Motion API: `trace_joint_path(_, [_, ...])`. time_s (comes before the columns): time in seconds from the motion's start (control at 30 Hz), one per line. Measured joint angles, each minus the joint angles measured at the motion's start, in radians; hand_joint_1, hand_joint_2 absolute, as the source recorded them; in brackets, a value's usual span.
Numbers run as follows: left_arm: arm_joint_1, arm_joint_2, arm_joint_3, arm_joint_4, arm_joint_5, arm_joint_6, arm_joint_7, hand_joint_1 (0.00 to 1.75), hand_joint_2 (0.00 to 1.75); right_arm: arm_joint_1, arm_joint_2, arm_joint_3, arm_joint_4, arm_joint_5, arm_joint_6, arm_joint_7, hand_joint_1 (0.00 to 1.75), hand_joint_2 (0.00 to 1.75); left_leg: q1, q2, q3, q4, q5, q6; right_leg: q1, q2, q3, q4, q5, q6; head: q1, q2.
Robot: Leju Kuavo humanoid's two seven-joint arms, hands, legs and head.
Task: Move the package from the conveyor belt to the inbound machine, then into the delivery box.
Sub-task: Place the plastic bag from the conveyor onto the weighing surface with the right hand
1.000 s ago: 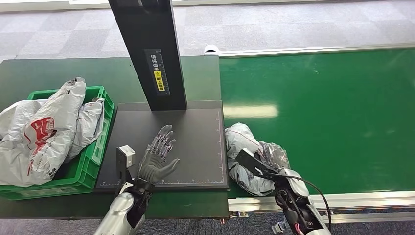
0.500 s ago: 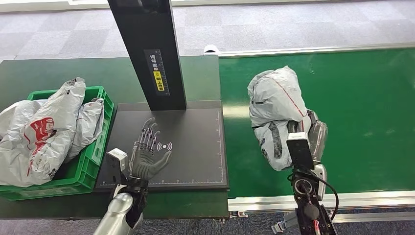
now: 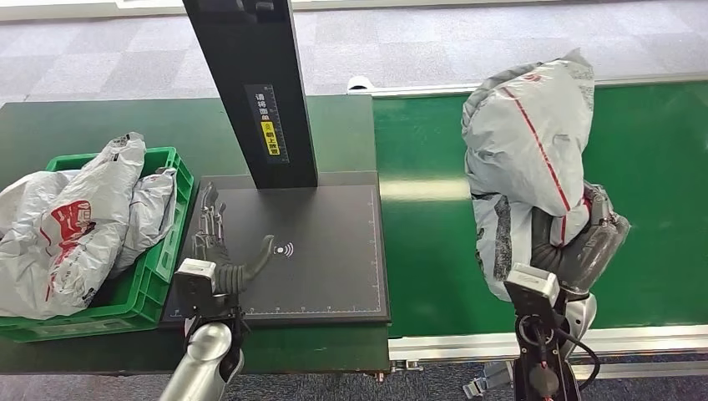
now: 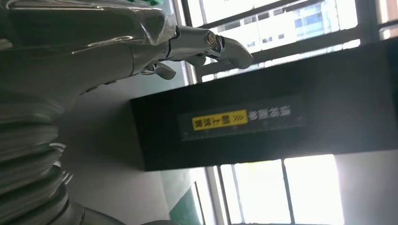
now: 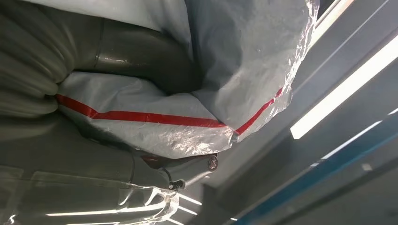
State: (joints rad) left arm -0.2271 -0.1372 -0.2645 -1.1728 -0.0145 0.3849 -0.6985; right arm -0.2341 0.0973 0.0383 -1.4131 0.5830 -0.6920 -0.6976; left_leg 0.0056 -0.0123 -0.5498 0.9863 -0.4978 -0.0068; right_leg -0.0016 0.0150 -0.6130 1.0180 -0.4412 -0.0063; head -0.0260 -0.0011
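I take the scanner plate of the inbound machine as my landmark; nearest me, at the plate's front left corner, my left hand stands edge-up with fingers apart and thumb out, holding nothing. To the plate's right, raised clear above the green conveyor belt, my right hand is clamped on the package; the grip sits low on the bag and the bulk of it rises above the fingers. In the right wrist view the film crinkles and folds around the thumb; I judge it a soft, light poly mailer, slick on the outside and free to sag or slide; I would keep the hold on the full middle, not on a loose flap. Left of the plate the green delivery box is already heaped with grey bags, so there is little room in it, and its rim stands just beside the plate's left edge. Behind the plate the black column rises at the back middle; I judge the path from belt to plate open along the front, and I would carry the bag in low and forward of the column.
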Motion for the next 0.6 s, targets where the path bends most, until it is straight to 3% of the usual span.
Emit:
trace_joint_path(0.23, [-0.001, 0.01, -0.009, -0.093, -0.003, 0.077, -0.003, 0.0, 1.75, 0.029, 0.003, 0.099, -0.014, 0.165, 0.0, -0.001, 1.75, 1.75, 0.0, 0.0, 0.0, 0.0, 0.0, 0.0, 0.0, 0.0, 0.0, 0.0, 0.0, 0.0, 0.0, 0.0])
trace_joint_path(0.6, [-0.001, 0.023, -0.009, -0.132, 0.002, 0.08, -0.003, 0.0, 1.75, 0.036, -0.001, 0.146, -0.004, 0.176, 0.0, -0.001, 1.75, 1.75, 0.0, 0.0, 0.0, 0.0, 0.0, 0.0, 0.0, 0.0, 0.0, 0.0, 0.0, 0.0, 0.0, 0.0])
